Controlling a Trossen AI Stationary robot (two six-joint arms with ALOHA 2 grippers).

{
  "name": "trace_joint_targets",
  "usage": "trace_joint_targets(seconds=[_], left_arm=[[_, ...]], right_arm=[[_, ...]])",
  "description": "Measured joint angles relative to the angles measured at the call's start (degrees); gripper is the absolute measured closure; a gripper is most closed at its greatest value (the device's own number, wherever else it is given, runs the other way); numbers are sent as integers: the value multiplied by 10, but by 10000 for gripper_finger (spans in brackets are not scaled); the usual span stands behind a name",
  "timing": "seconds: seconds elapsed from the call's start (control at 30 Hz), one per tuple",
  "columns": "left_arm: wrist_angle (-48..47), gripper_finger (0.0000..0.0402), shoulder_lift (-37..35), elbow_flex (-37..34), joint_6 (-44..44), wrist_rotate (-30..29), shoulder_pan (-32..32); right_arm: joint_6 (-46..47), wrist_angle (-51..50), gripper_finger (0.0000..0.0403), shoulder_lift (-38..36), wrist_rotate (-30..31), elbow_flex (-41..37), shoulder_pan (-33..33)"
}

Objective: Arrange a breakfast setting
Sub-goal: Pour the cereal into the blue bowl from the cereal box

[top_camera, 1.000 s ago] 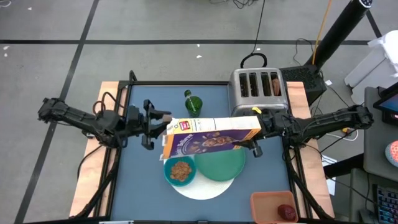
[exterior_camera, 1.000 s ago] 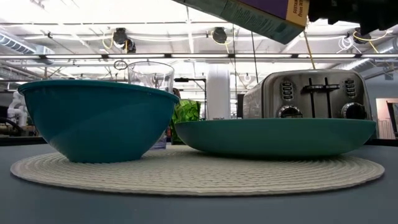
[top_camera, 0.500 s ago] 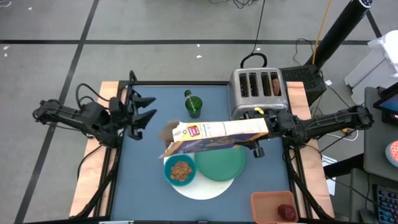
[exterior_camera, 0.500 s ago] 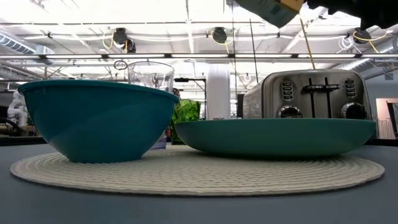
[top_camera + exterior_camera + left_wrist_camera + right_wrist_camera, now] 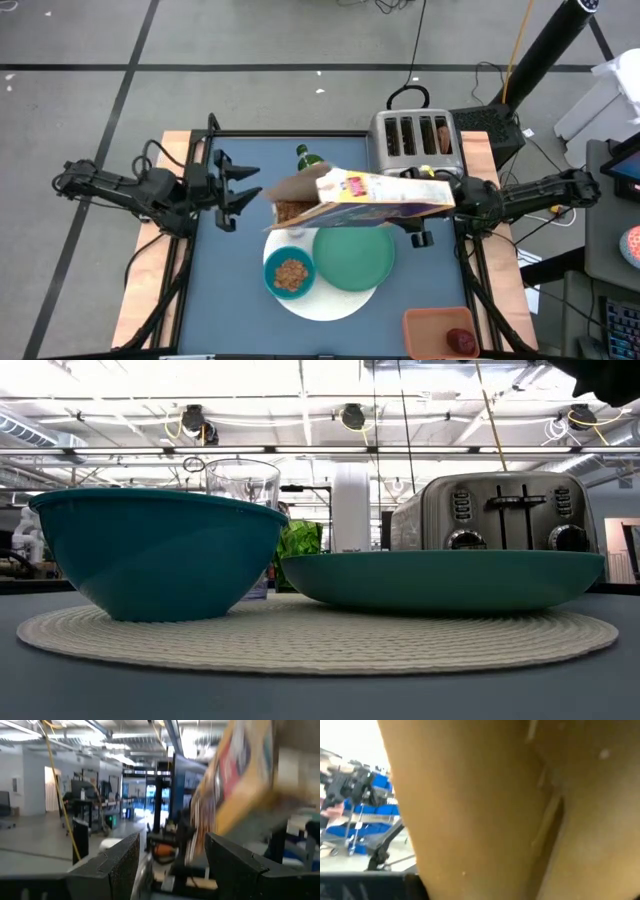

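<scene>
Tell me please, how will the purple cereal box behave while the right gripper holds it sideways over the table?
The cereal box is probably light for its size, since the right gripper holds it by one end alone. Its thin cardboard walls may flex under that grip. Its open end shows cereal inside, so contents could spill toward the teal bowl if tipped further.

The cereal box (image 5: 365, 197) is printed cardboard with a slight sheen; its inner face (image 5: 520, 810) shows plain matt brown board. Below it the round mat (image 5: 320, 635) is woven cord, ribbed and rough. On the mat, the teal bowl (image 5: 155, 550) and green plate (image 5: 440, 578) look like smooth plastic with a soft gloss. Behind the bowl stands a clear glass (image 5: 243, 482). Beyond the plate, the toaster (image 5: 495, 512) is brushed metal, shiny. The tabletop (image 5: 240, 290) around the mat is matt blue, edged in pale wood (image 5: 140, 290).
</scene>
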Motion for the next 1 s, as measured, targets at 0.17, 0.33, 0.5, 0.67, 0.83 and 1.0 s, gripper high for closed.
trace_joint_targets(seconds=[0.17,0.33,0.5,0.67,0.83,1.0], left_arm=[[-5,172,41,0,1,2,0],[51,172,111,0,31,3,0],[165,172,180,0,61,3,3],[265,172,235,0,50,3,13],[306,172,259,0,15,3,23],[305,172,260,0,14,3,35]], right_arm=[[-18,42,209,0,6,0,0],[-30,56,211,0,59,1,0],[-32,52,206,0,61,1,0],[-33,52,212,0,58,1,0],[-33,49,205,0,58,1,0],[-31,38,211,0,58,1,0]])
